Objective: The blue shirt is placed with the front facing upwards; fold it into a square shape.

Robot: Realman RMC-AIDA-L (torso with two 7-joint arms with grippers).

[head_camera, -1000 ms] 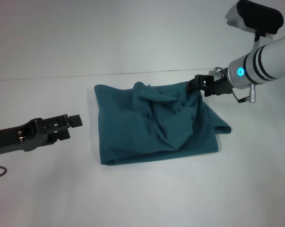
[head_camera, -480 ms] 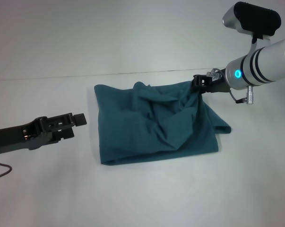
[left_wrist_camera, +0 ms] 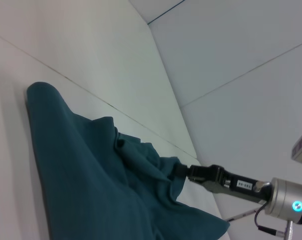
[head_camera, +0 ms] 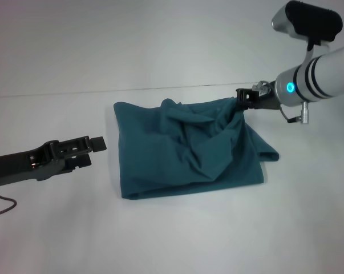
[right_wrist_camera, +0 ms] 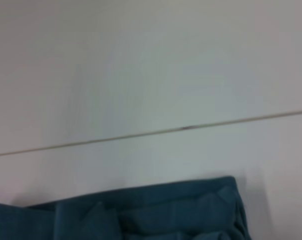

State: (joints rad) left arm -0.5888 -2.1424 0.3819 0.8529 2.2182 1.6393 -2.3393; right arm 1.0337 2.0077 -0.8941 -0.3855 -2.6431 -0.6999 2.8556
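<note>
Only blue shirt (head_camera: 183, 151) on white table (head_camera: 177, 234)

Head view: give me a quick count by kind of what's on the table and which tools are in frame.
Teal-blue cotton shirt, crumpled and partly folded: 1
White table: 1
Robot tools: 2, the left tool off the shirt's left side, the right tool at the shirt's far right corner
Total: 4
</note>
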